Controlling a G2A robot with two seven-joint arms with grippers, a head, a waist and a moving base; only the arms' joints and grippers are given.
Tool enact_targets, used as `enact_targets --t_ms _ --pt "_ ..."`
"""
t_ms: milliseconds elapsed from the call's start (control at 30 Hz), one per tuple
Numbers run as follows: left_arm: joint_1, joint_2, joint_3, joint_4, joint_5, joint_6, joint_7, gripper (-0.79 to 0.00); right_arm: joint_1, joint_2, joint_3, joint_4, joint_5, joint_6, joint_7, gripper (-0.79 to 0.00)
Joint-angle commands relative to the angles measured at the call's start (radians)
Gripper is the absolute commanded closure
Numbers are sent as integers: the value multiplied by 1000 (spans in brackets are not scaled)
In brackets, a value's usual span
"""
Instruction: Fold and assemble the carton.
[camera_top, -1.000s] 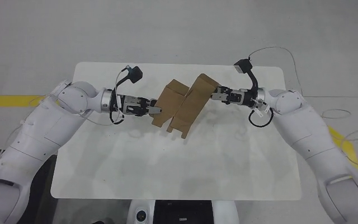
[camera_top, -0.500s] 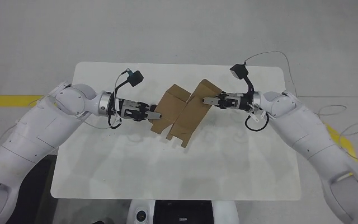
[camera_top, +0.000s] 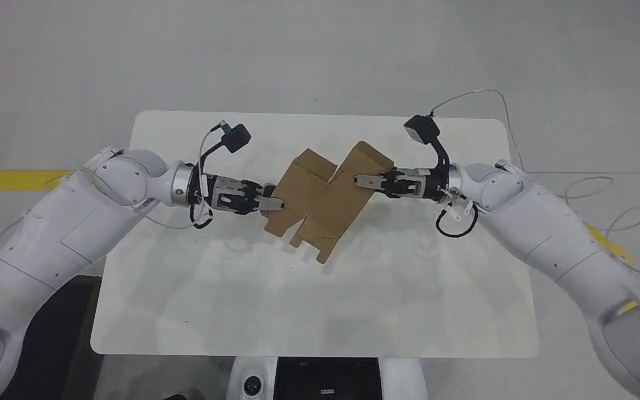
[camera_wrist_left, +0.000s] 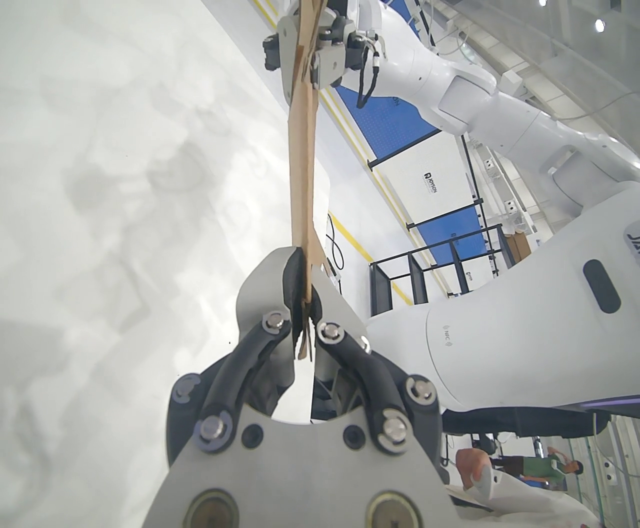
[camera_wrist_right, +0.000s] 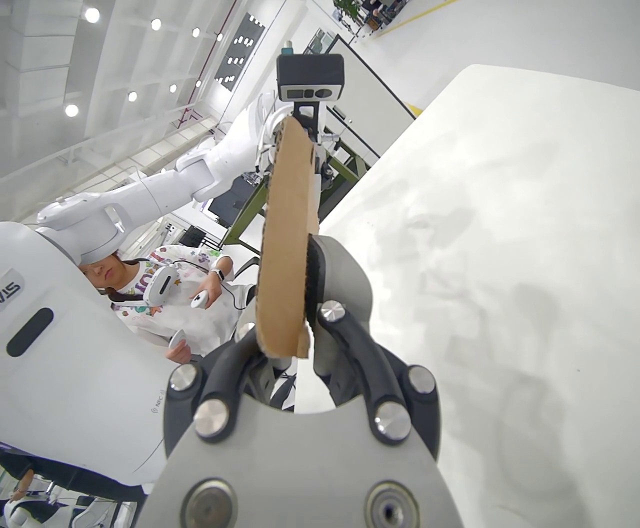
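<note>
2 claws on 1 nearly flat carton, and that is where I judge the risk lies. Each claw holds only a thin edge, so if my arms pull apart or twist out of step, the board could tear at a pinch or slide free. A slip on either side would leave the carton dangling from 1 claw and swinging down toward the tabletop. Pushing inward too hard could crease a panel off its fold line.

My left claw is clenched on the carton's left edge, squeezed tight against the board with no gap. My right claw is clenched the same way on the right edge. The carton hangs between them, not yet squared up, over the tabletop's far half, about midway between its left and right edges.
</note>
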Motion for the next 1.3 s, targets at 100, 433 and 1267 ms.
enact_targets --t_ms 100,433,1267 --pt "-19 1 6 52 -78 -9 9 -785 2 3 -2 13 77 0 0 0" --pt "-15 -28 -44 181 -198 -30 55 -785 -6 -25 22 69 245 22 21 0" --pt "129 -49 -190 42 -127 166 186 -785 -38 -135 131 170 100 241 -64 0"
